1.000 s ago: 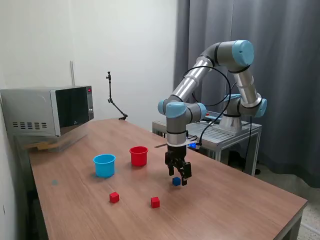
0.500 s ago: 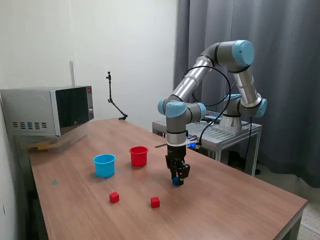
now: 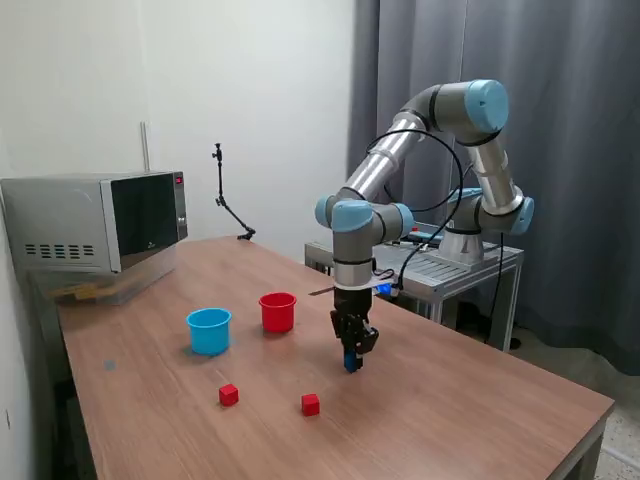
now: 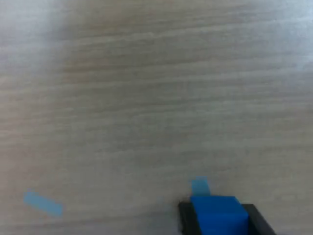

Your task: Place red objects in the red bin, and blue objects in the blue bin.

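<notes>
My gripper (image 3: 351, 362) is shut on a dark blue cube (image 3: 351, 363), just above the wooden table (image 3: 480, 410). In the wrist view the blue cube (image 4: 217, 215) sits between the two black fingers (image 4: 186, 218). Two red cubes (image 3: 229, 395) (image 3: 311, 404) lie on the table nearer the camera than the gripper. The red bin (image 3: 277, 312) and the light blue bin (image 3: 209, 330) stand upright to the exterior view's left of the gripper. Only one blue cube shows.
A microwave (image 3: 95, 222) stands at the table's far left corner in the exterior view. A thin black stand (image 3: 228, 205) rises at the table's back edge. The arm's base sits on a metal cart (image 3: 450, 265) behind the table. Two bits of blue tape (image 4: 43, 203) stick to the tabletop.
The gripper was open around the blue cube a second ago. It has closed on the cube.
</notes>
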